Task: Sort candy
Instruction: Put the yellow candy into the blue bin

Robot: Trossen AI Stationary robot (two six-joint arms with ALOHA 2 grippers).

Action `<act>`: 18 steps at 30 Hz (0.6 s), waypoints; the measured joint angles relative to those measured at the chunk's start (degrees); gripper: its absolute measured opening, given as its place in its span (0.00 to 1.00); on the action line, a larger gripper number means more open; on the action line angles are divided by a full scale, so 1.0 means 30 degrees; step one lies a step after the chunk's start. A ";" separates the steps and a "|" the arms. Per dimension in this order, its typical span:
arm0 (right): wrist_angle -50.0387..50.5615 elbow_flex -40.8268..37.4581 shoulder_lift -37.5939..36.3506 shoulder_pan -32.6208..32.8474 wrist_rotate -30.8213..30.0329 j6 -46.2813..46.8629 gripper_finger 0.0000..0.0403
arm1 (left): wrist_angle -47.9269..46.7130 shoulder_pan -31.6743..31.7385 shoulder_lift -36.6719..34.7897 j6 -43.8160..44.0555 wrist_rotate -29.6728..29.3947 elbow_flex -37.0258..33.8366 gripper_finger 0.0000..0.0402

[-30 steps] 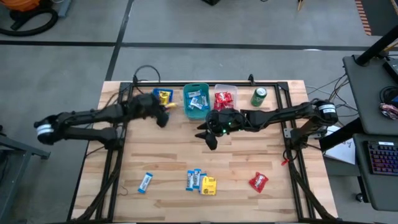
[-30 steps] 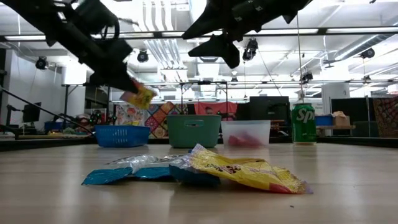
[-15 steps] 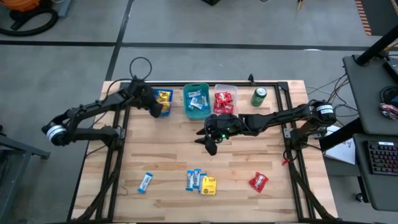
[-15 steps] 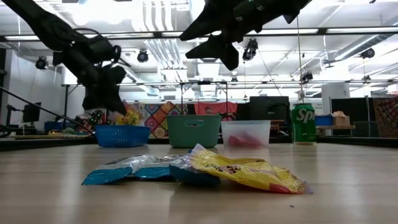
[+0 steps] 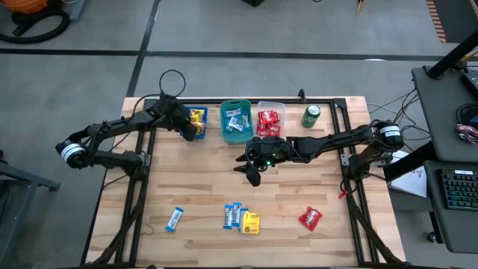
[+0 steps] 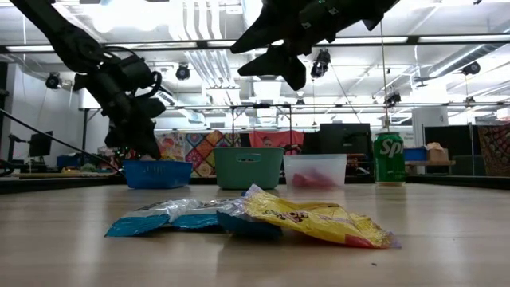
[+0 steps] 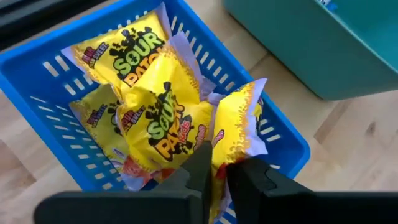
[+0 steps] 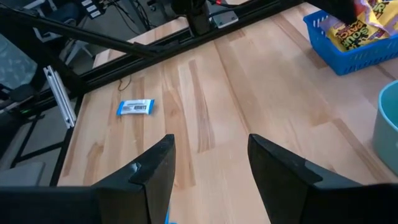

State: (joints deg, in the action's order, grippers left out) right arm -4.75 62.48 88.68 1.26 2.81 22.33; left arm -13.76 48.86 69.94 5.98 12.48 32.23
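Now the left gripper (image 7: pixel 214 168) has come down over the blue bin (image 5: pixel 196 124) at the desk's (image 5: pixel 202 190) far edge, jaws nearly together, pinching a yellow candy packet (image 7: pixel 239 127) not yet released. Remaining candy (image 5: pixel 240 217) waits near the front. Right gripper (image 5: pixel 252 166) hovers mid-desk, jaws apart, empty.

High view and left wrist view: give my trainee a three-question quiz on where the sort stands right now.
1. True or false: the left gripper is over the blue basket.
2. Which candy fills that basket? A red, B yellow, C blue-white.
3. How many red packets lie loose on the table?

Key:
1. True; its fingers pinch a yellow packet there.
2. B.
3. One red packet. The right gripper hangs open mid-table.
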 joint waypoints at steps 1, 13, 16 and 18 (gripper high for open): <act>0.0000 0.0000 0.0000 0.0000 0.0000 0.0000 0.48 | 0.0007 0.0000 -0.0051 -0.0102 -0.0013 0.0000 0.08; 0.0012 0.0000 0.0000 0.0000 0.0002 -0.0007 0.48 | -0.0237 0.0000 -0.0156 -0.0292 -0.0041 0.0000 0.19; 0.0007 0.0000 0.0000 0.0000 0.0007 -0.0007 0.48 | -0.0306 0.0000 -0.0245 -0.0271 -0.0041 0.0000 0.21; 0.0007 0.0000 0.0000 0.0000 0.0007 -0.0007 0.48 | -0.0351 0.0000 -0.0335 -0.0268 -0.0041 0.0000 0.23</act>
State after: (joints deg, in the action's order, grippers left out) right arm -4.73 62.48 88.68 1.26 2.83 22.31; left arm -14.81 48.86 68.93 5.18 12.36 32.23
